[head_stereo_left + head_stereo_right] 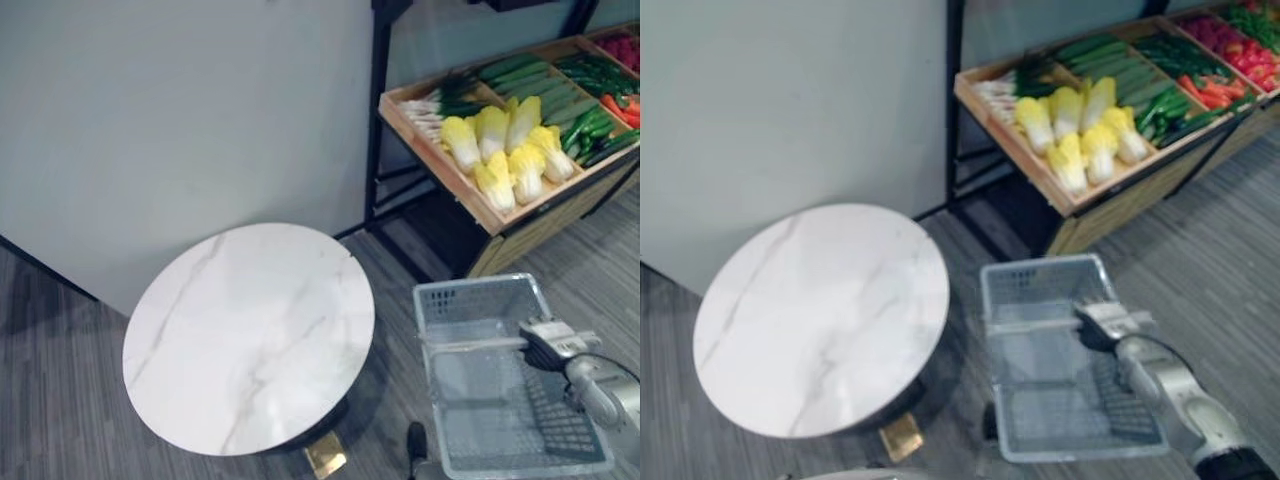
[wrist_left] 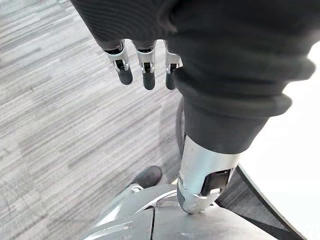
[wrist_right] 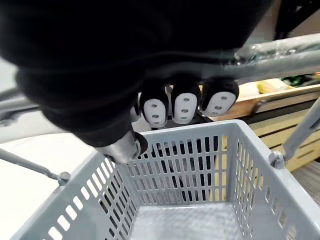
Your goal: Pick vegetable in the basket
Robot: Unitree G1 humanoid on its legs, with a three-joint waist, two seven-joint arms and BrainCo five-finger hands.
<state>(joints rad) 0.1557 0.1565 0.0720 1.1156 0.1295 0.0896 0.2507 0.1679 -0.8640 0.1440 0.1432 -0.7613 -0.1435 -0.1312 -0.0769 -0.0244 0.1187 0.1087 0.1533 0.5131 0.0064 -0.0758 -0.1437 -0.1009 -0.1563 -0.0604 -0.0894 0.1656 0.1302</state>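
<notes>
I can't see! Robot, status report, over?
Right hand curled round handle of grey basket; left hand open, idle. Basket empty, napa cabbages on wooden shelf. Nothing between them.

Overall light: soft, even indoor light fell from above, and the room was moderately bright.
Table: its white marble top was the brightest surface, and it bleached to plain white in the left wrist view.
Floor: a dark shadow pooled under the table's near right edge.
Shelf: the space beneath it lay in deep shade, while the cabbages on top glowed vivid yellow.
Basket: a pale sheen ran along its handle.
Right hand: its cover showed nearly black against the lit basket.
</notes>
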